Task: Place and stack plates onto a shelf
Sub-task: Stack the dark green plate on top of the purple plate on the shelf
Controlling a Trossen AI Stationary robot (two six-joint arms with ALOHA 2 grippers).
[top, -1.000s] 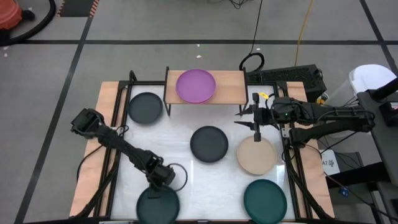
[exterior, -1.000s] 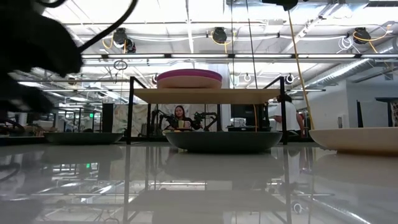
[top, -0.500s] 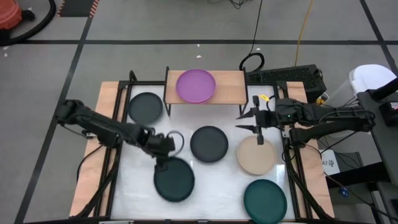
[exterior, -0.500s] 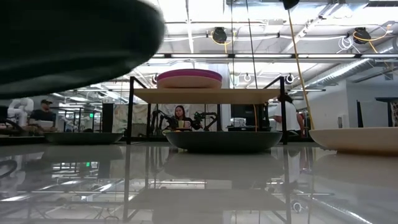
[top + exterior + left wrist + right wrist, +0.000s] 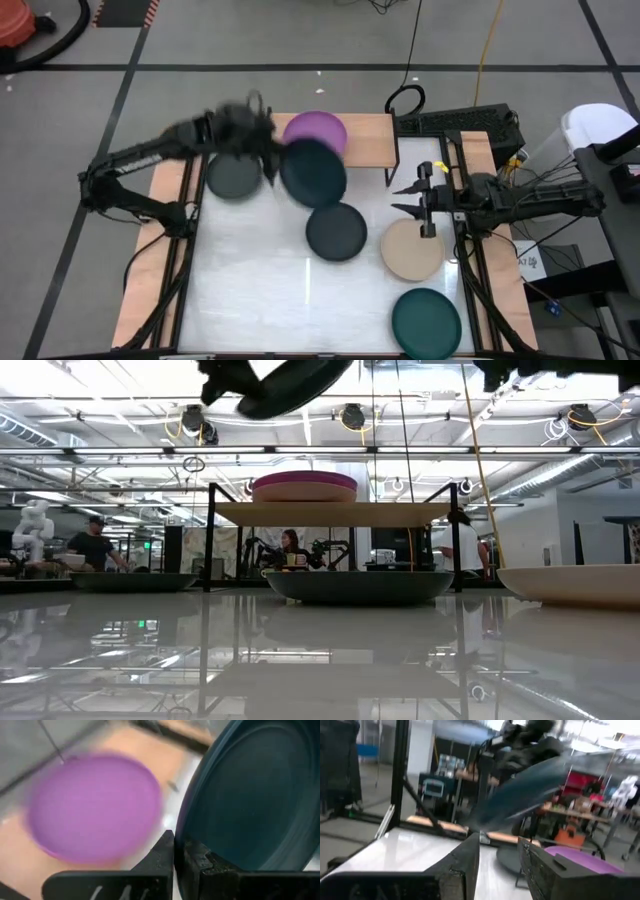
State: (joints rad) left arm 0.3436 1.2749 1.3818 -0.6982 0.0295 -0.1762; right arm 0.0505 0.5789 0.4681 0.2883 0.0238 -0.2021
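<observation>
High view: my left gripper (image 5: 262, 140) carries a dark teal plate (image 5: 313, 172) clamped by its rim, in the air just beside the purple plate (image 5: 318, 128) that lies on the shelf (image 5: 372, 140); my right gripper (image 5: 420, 198) waits over the table's right side, jaws apart and empty, near the beige plate (image 5: 411, 250). Two dark plates (image 5: 335, 231) and a second teal one (image 5: 426, 318) lie on the table (image 5: 250, 290). Low view: the carried plate (image 5: 295, 378) hangs tilted, well above the shelf board (image 5: 330, 513) and the purple plate (image 5: 304, 486). Left wrist view: the fingers (image 5: 165, 851) are pinched shut on the teal plate's rim (image 5: 250, 800), its shallow matte bowl facing the camera, the purple plate (image 5: 95, 805) beyond. Right wrist view: the open fingers (image 5: 467, 855) frame the tilted plate (image 5: 525, 790) far off. To do this step well, I judge I should level the plate, centre it over the purple one, lower until the rims nest, and only then release.
</observation>
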